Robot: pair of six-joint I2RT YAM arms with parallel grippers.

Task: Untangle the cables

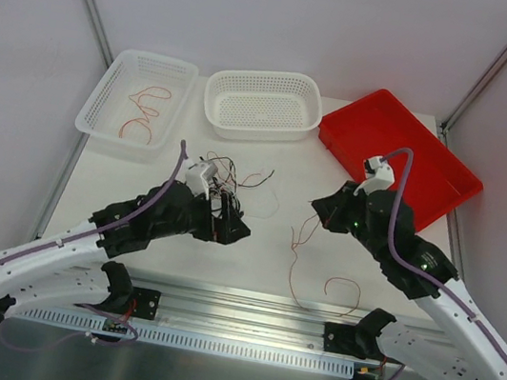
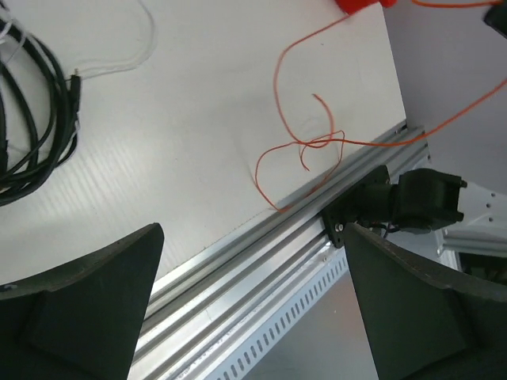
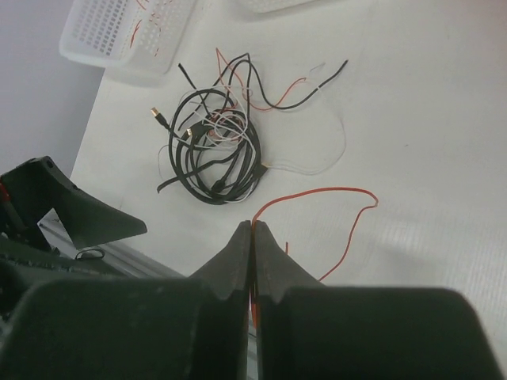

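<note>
**Right hand** (image 3: 252, 231): fingers pressed together on a red-orange wire (image 3: 317, 194), which trails slack over the worktop (image 3: 428, 95) and appears free of the knot. **Left hand** (image 2: 253, 233): jaws spread wide, holding nothing, poised above the worktop beside the tangled cables. The tangled cables (image 3: 214, 150) are black cords with white and red strands. They lie bunched just beyond the wire's loop. Judged step: carrying the held wire clear. This is best done by lifting slowly and away from the bunch, and checking that the trailing end snags no cord. A likely destination is the white basket (image 1: 104, 101), which already holds a wire of that colour.
</note>
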